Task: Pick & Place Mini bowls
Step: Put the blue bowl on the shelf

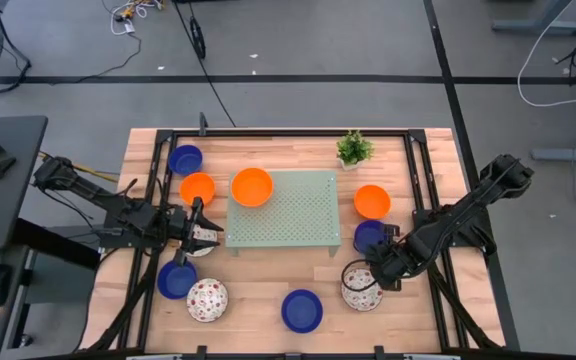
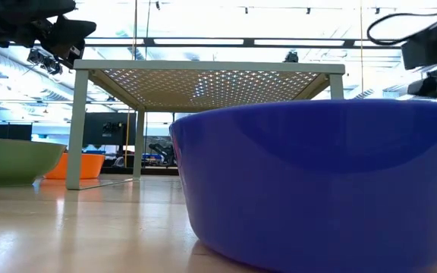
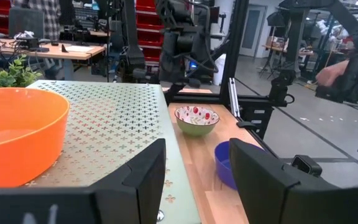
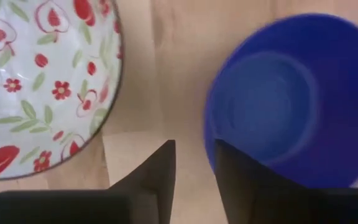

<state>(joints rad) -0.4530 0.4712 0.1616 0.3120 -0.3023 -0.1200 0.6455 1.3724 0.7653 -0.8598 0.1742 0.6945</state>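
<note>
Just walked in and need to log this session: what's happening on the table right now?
Two robot arms are working among mini bowls scattered around a pale green perforated tray. One orange bowl already sits on the tray's corner. The right gripper hangs low between a red-patterned white bowl and a dark blue bowl, fingers open and holding nothing. The left gripper is open and empty beside the tray's left edge. The other bowls lie on the wooden table.

Both arms are black, made of jointed segments, with thin black cables along them. The left gripper (image 3: pixel 194 177) has two flat, matte black fingers (image 3: pixel 146 180).
</note>
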